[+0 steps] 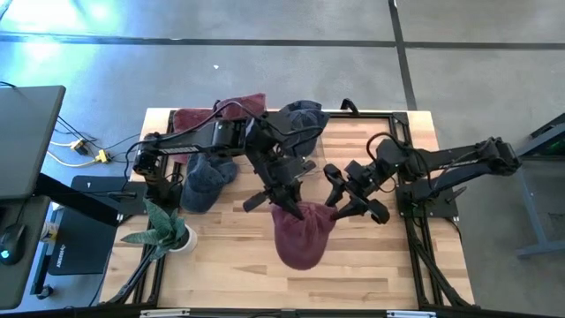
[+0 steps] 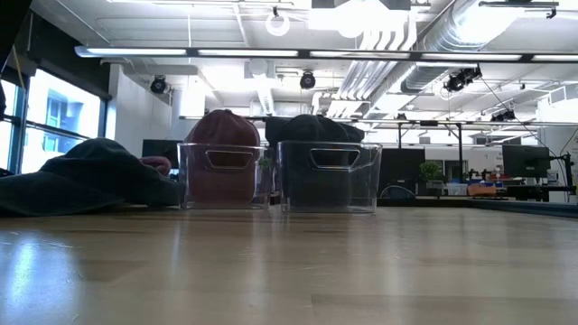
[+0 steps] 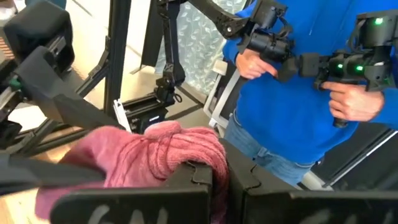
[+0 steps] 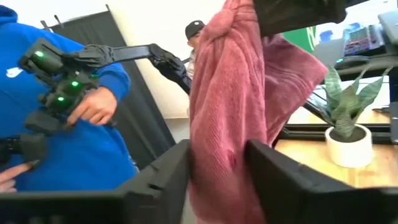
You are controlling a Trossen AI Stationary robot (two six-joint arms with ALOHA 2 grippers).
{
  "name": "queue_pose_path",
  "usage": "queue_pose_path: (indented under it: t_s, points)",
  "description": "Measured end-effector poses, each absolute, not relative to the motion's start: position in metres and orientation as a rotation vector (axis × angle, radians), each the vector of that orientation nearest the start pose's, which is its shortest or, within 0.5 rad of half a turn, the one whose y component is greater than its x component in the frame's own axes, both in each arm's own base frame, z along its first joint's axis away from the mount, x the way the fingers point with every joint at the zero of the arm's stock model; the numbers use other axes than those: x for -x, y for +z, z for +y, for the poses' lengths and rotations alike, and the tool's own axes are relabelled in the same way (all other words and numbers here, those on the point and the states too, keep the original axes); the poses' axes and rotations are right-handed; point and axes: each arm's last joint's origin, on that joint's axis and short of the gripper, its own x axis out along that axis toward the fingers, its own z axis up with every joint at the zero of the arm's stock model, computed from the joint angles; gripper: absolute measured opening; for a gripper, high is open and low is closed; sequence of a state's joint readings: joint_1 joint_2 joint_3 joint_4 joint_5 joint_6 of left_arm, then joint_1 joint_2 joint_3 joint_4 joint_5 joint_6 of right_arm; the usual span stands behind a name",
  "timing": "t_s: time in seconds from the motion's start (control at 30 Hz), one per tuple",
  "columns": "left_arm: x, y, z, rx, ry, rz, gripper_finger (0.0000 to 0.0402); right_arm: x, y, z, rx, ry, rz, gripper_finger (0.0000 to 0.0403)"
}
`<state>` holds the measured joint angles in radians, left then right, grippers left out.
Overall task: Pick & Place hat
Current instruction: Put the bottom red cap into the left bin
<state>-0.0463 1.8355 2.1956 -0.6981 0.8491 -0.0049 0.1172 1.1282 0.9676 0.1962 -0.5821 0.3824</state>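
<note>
We are looking down on a pale wooden tabletop [image 1: 371, 265] where both dark arms are meeting near the middle. The left tool [image 1: 290, 208] is pinching the top of a dusty-pink knitted hat [image 1: 303, 237], its fingers pressed together on the bunched fabric, and the hat is hanging from it above the tabletop, its body sagging toward the near edge. In the left wrist view the same pink knit [image 3: 155, 155] is gathering right at that tool's dark fingers [image 3: 143, 199].

The right tool [image 1: 346, 196] is closing around the gathered top of the hat from its right side. In the right wrist view the hanging pink fabric [image 4: 227, 118] is passing between this tool's two dark fingers [image 4: 283, 177], which are standing apart on either side of it; we cannot tell whether they are touching the cloth.

Toward the far side of the tabletop we are seeing a slate-blue knitted hat [image 1: 205, 178] lying flat, a dark red hat [image 1: 221, 115] and a dark navy hat [image 1: 300, 117]. The low view is showing two clear plastic bins, one holding the red hat [image 2: 224, 171] and one holding the dark hat [image 2: 328, 176].

A small potted plant with pointed green leaves in a white pot [image 1: 168, 231] is standing near the left front corner. Beyond the tabletop, a person in a blue hoodie [image 3: 298, 93] is gripping black control handles.
</note>
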Motion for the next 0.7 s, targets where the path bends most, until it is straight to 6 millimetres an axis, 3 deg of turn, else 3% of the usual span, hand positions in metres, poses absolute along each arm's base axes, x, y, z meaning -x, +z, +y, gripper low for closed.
queue_pose_path:
  t_s: [0.23, 0.37, 0.53, 0.7]
  points:
    - [-0.378, 0.474, -0.039, 0.146, -0.903, 0.306, 0.0008, -0.241, 0.370, 0.049, -0.396, 0.727, 0.104, 0.0013]
    - [-0.379, 0.476, -0.039, 0.221, -0.869, 0.326, 0.0045, -0.224, 0.382, 0.047, -0.410, 0.743, 0.062, 0.0016]
    - [-0.379, 0.475, -0.039, 0.302, -0.842, 0.374, 0.0124, -0.198, 0.399, 0.041, -0.390, 0.672, -0.033, 0.0005]
    - [-0.399, 0.456, -0.040, 0.351, -0.823, 0.427, 0.0195, -0.185, 0.404, 0.038, -0.375, 0.632, -0.056, 0.0003]
